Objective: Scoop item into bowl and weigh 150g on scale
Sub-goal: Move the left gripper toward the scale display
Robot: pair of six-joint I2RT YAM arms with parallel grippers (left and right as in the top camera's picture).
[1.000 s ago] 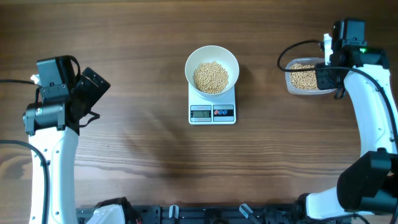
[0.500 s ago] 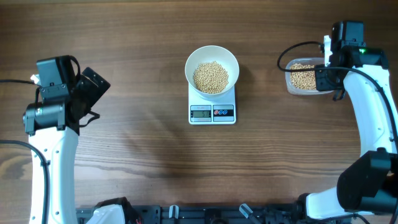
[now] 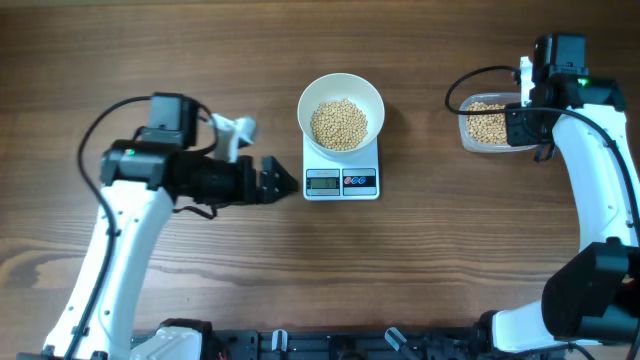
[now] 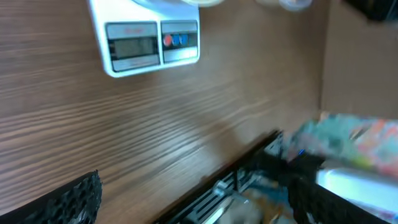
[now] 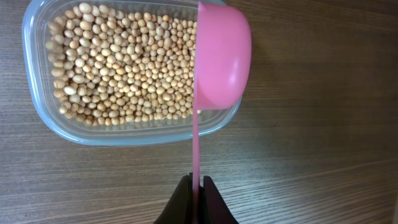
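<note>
Many beans (image 3: 339,123) in bowl (image 3: 305,112) on scale (image 3: 341,182) | display unreadable, 150g unconfirmed | right claw (image 5: 196,186) pinches scoop (image 5: 222,56) over tub (image 5: 37,118) ahead | left claw (image 3: 288,182) wide, empty, scale just ahead

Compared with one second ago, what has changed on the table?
The left gripper, open and empty, swung in from the left side and now points at the scale. Unchanged: the right gripper shut on the pink scoop over the tub; the bowl of beans on the scale.
</note>
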